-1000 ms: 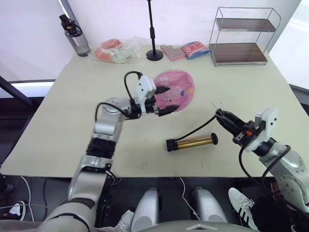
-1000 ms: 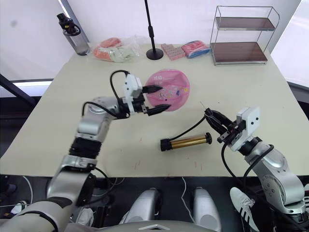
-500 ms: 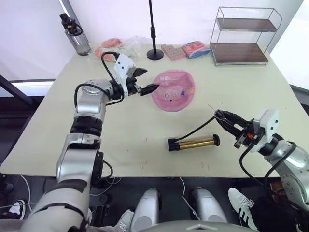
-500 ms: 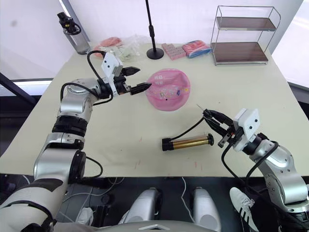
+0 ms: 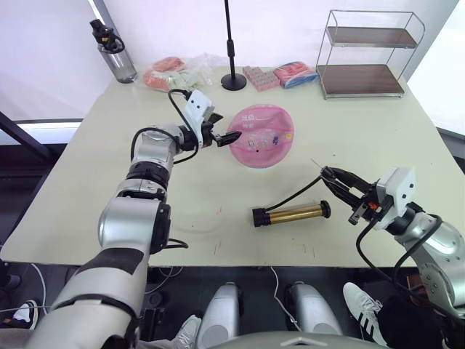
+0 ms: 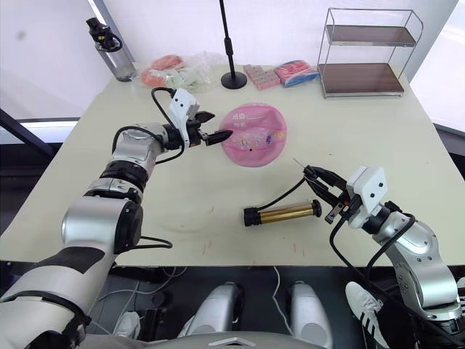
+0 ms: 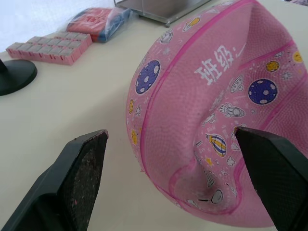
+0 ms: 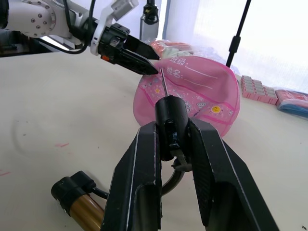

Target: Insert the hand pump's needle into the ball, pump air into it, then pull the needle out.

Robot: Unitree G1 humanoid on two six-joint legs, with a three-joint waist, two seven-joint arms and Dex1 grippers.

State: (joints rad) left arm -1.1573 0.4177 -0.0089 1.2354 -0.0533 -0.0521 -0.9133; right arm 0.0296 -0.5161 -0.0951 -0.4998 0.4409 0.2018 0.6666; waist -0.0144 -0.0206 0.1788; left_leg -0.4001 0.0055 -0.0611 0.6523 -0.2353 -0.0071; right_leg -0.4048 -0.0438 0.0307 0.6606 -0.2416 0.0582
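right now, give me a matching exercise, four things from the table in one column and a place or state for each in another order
Things:
1. saggy pink printed ball
2. gold-bronze barrelled hand pump
3. thin metal needle on its black fitting
4. left claw

Places or states:
A. lying on its side on the table, no claw on the barrel
B. open, at the ball's edge
C. dented, resting mid-table
D. clamped in the right claw, pointing toward the ball

Pairs: 1-C, 2-A, 3-D, 4-B
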